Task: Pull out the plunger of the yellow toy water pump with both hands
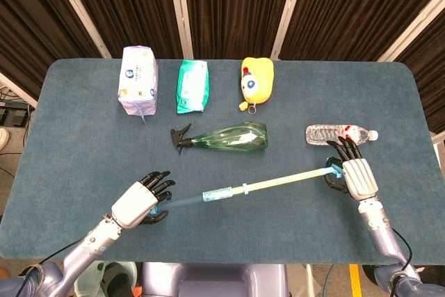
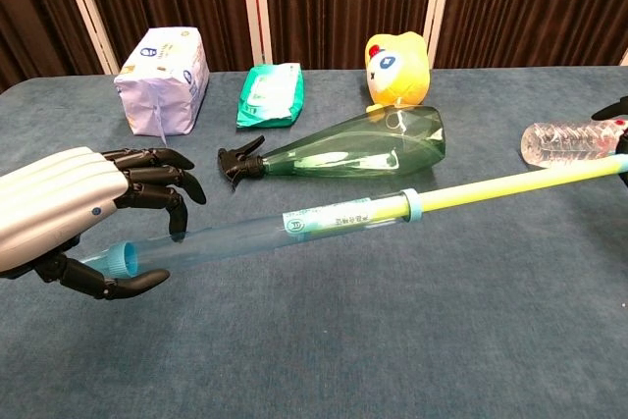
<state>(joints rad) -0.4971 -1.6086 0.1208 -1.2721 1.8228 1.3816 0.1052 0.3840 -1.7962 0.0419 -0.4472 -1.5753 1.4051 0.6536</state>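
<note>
The toy water pump lies slanted just above the table front, held at both ends. Its clear blue barrel (image 1: 201, 197) (image 2: 255, 234) runs from my left hand (image 1: 138, 203) (image 2: 64, 215), whose fingers curl around the capped end. The yellow plunger rod (image 1: 285, 180) (image 2: 510, 184) sticks far out of the barrel's blue collar toward the right. My right hand (image 1: 356, 175) grips the blue handle (image 1: 332, 169) at the rod's end, close to the water bottle. In the chest view only its dark fingertips (image 2: 616, 110) show at the right edge.
A green spray bottle (image 1: 226, 137) (image 2: 343, 149) lies behind the pump. A clear water bottle (image 1: 341, 133) (image 2: 569, 142) lies at the right. Along the back stand a purple tissue pack (image 1: 138, 78), a green wipes pack (image 1: 192, 85) and a yellow plush toy (image 1: 256, 81).
</note>
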